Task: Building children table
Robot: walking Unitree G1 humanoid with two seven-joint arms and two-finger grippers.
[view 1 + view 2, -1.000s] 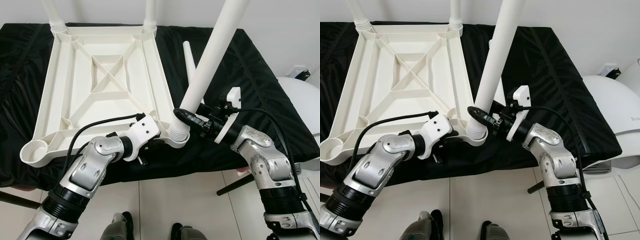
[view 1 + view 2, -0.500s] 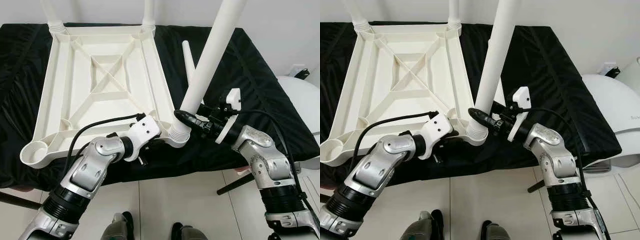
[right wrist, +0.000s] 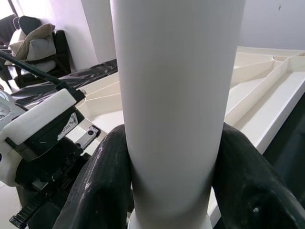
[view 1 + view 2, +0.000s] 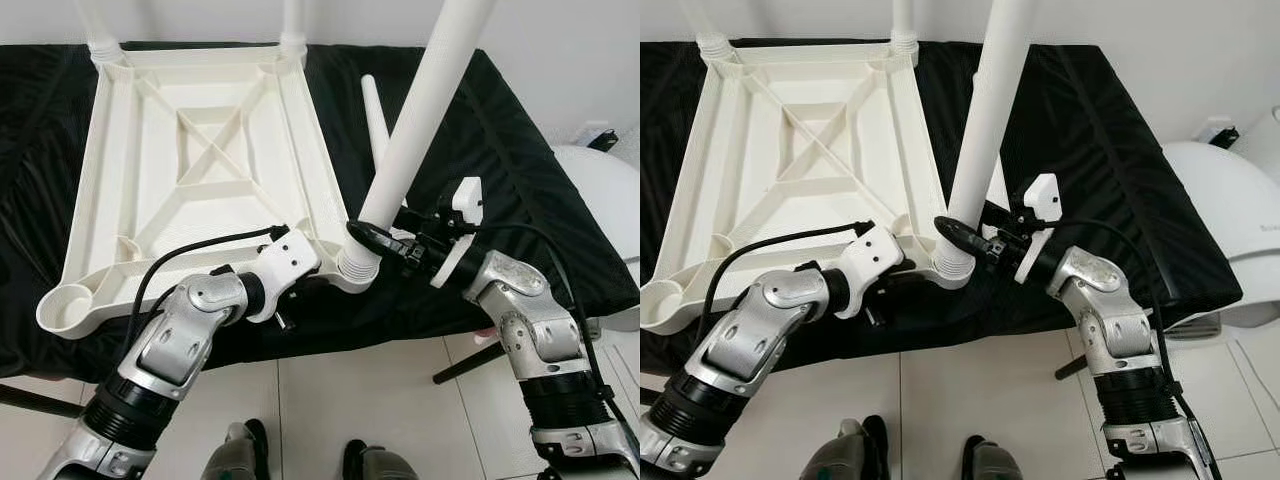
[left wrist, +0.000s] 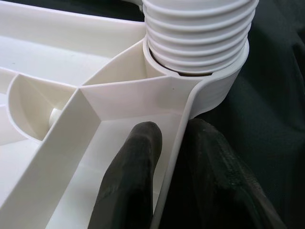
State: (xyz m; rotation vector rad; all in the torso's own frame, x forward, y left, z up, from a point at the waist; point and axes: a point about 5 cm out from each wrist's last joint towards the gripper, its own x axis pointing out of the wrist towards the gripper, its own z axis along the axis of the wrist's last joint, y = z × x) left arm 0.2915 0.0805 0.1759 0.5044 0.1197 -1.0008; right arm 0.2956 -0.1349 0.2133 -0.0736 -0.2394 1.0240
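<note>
A white children's table top (image 4: 150, 240) lies upside down on a black-covered surface. Two white legs stand in its far corners. A third white leg (image 4: 420, 110) leans in the ribbed near right corner socket (image 4: 358, 272). My right gripper (image 4: 372, 238) is shut on the base of this leg (image 3: 176, 105). My left gripper (image 5: 174, 176) is shut on the table's thin rim (image 5: 183, 124) beside that socket, one finger on each side. A fourth white leg (image 4: 375, 120) lies loose on the black cloth behind the socket.
The black cloth (image 4: 520, 170) covers the whole work surface. A white rounded object (image 4: 605, 190) stands to the right, off the surface. An empty round corner socket (image 4: 62, 308) is at the near left. White floor tiles lie below the front edge.
The far part of the scene sits slightly higher in the picture. Both grippers keep their holds, and the leg stays in the socket.
</note>
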